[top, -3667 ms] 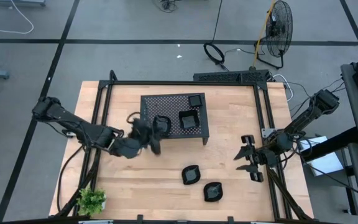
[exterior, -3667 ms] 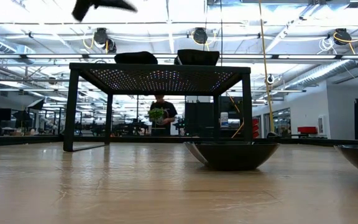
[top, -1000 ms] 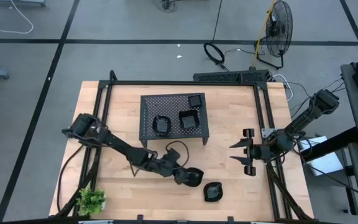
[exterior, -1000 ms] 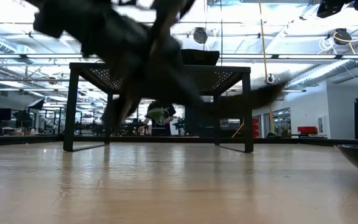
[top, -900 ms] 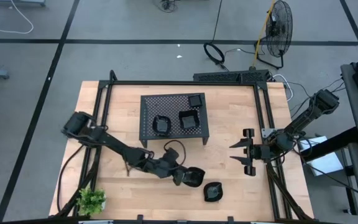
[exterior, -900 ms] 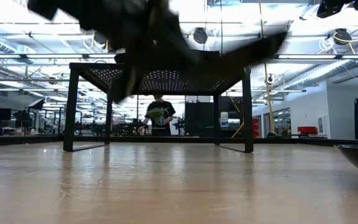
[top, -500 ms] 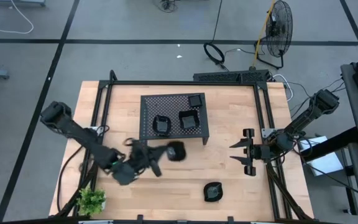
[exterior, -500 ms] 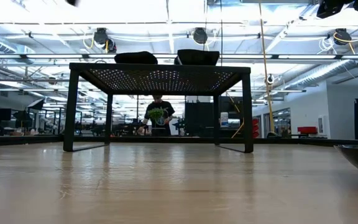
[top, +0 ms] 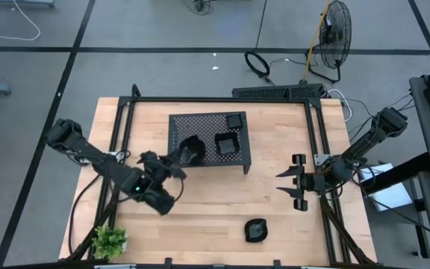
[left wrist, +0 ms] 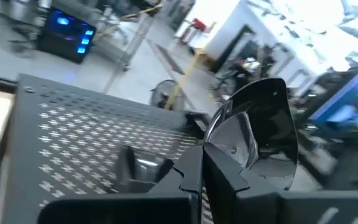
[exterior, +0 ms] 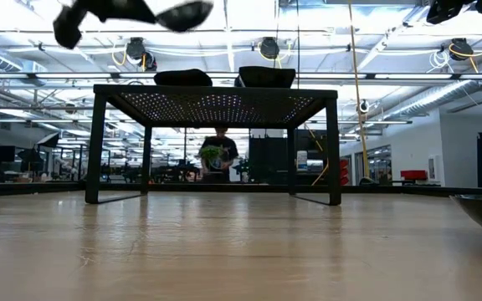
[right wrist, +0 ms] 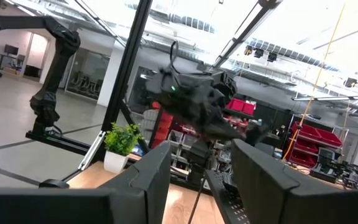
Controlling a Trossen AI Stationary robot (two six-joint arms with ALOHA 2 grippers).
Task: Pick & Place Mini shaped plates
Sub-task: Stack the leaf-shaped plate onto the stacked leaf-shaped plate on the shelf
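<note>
A small glossy black wavy-edged plate (left wrist: 260, 134) was clamped in the left end effector (top: 176, 159), right above the black perforated metal rack (top: 200, 123); right end effector (top: 290, 184) was left spread wide.

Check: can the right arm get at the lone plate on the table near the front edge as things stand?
Probably yes. The right gripper hangs open beside the plate, with bare table between them. The left gripper, shut on another plate, is off by the rack.

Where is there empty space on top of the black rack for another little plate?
The rack is bare along its left edge and front right corner. Its middle and back right are crowded: three plates, with the left end effector holding a fourth plate over the front left.
</note>
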